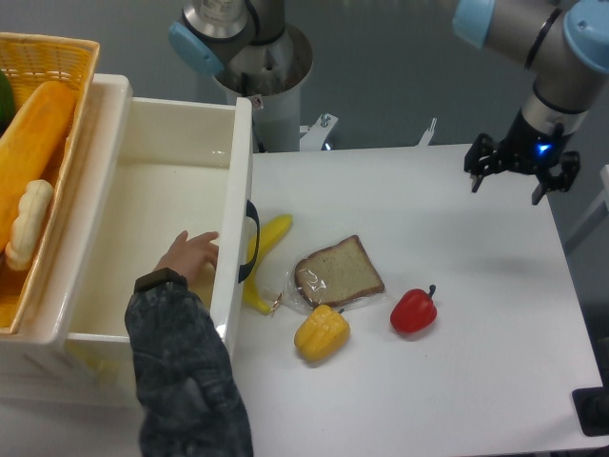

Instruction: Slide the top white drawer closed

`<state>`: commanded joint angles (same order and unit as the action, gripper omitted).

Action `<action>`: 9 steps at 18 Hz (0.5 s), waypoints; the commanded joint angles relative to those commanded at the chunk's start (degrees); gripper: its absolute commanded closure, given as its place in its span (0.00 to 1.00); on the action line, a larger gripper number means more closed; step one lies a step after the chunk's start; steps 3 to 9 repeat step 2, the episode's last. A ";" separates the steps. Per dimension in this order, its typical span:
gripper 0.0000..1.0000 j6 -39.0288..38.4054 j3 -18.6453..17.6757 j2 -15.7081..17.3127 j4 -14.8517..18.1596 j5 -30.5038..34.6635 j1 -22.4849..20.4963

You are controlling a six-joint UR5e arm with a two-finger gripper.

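top white drawer, no legible writing

A person's hand rests inside the top white drawer, against its front wall, blocking the drawer's interior there. Just outside the drawer front, near the table's left edge, a banana, bread slice, yellow pepper and red pepper crowd the surface. The table's right side and near-right corner lie bare beneath the gripper.

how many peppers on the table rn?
2. The yellow pepper sits just below the bread slice; the red pepper is to its right. A person's arm hides part of the open drawer, so more may be there.
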<state>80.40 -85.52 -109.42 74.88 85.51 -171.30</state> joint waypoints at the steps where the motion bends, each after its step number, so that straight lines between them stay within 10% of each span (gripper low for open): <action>1: 0.00 2.29 0.00 -0.35 0.00 1.31 0.00; 9: 0.00 3.53 0.00 -0.44 0.09 2.46 0.00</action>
